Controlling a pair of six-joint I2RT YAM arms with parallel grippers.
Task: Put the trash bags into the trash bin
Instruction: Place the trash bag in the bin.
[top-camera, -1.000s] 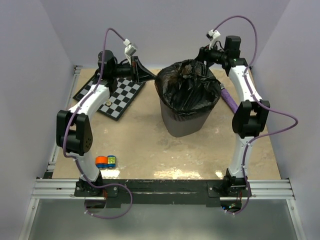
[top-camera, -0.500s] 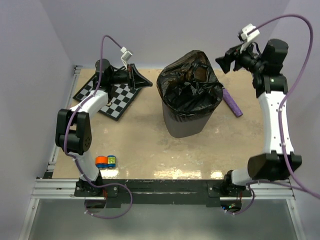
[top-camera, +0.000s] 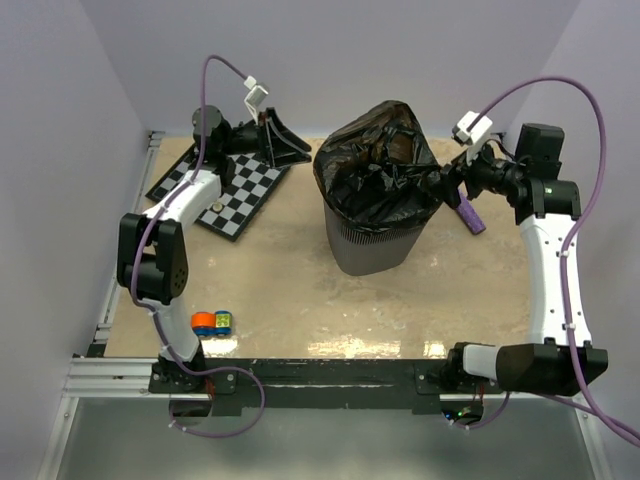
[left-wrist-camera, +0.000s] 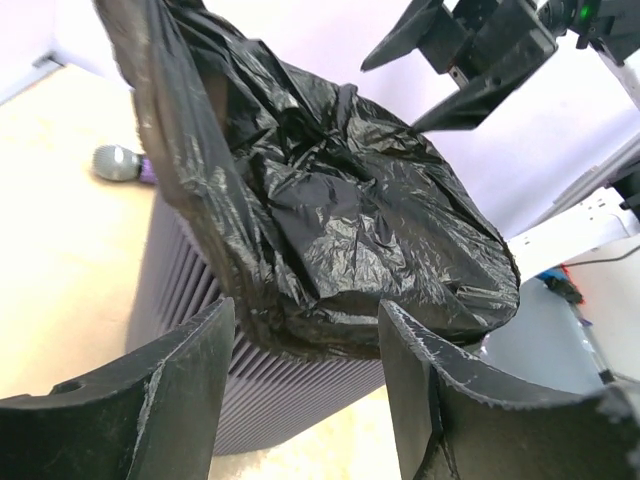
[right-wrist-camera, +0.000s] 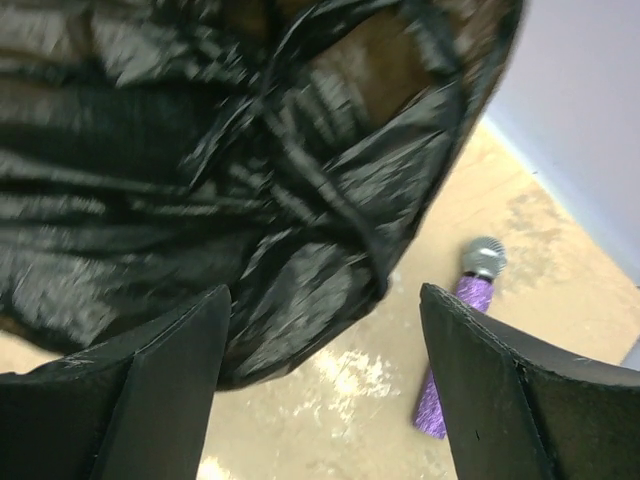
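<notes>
The trash bin (top-camera: 365, 245) stands mid-table, its grey mesh wall (left-wrist-camera: 300, 390) showing under the bag. A big glossy black trash bag (top-camera: 380, 170) billows out of its rim and drapes over the sides. My left gripper (top-camera: 300, 152) hangs just left of the bin, open, with nothing between its fingers (left-wrist-camera: 305, 310); the bag (left-wrist-camera: 350, 220) lies beyond them. My right gripper (top-camera: 437, 187) is at the bin's right rim, open and empty (right-wrist-camera: 322, 295), beside the bag's edge (right-wrist-camera: 200, 150).
A purple glittery microphone (top-camera: 467, 213) lies on the table right of the bin, also seen past the right fingers (right-wrist-camera: 455, 350). A checkerboard mat (top-camera: 225, 190) lies at the back left. A small orange and blue toy (top-camera: 212, 322) sits near the front left.
My left gripper has gone from shut to open. The right arm rose high, then dropped and swung in to the bin's right rim, its jaws widening.
</notes>
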